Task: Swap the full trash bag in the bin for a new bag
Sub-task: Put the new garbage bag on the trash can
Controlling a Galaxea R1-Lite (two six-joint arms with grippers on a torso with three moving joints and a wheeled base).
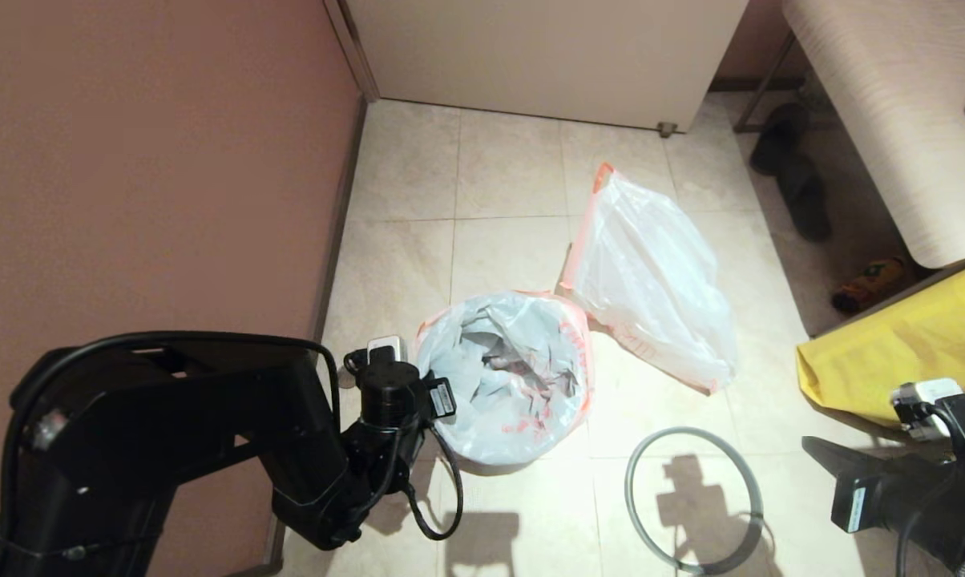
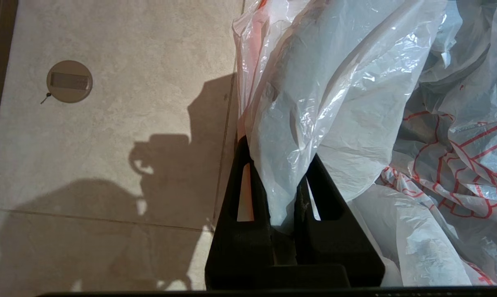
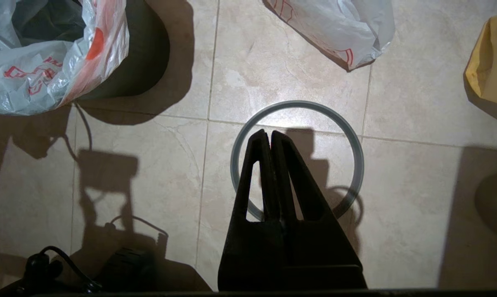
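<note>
The full trash bag (image 1: 506,377), thin white plastic with orange-red print, lies draped over and into the bin (image 3: 145,53), whose grey side shows below the plastic. My left gripper (image 2: 279,152) is at the bin's left edge, shut on a fold of the full trash bag (image 2: 356,103). The new bag (image 1: 651,272) lies on the floor tiles behind and right of the bin. The grey hoop (image 1: 631,473) lies flat on the floor to the bin's right. My right gripper (image 3: 270,133) hangs above the hoop (image 3: 298,104), shut and holding nothing.
A brown wall (image 1: 146,160) runs close along the left. A yellow fabric bag (image 1: 915,353) sits at the right, under a bench (image 1: 875,104), with dark shoes (image 1: 795,176) beyond. A pale cabinet front (image 1: 547,56) closes the back. A round floor drain (image 2: 69,81) lies left of the bin.
</note>
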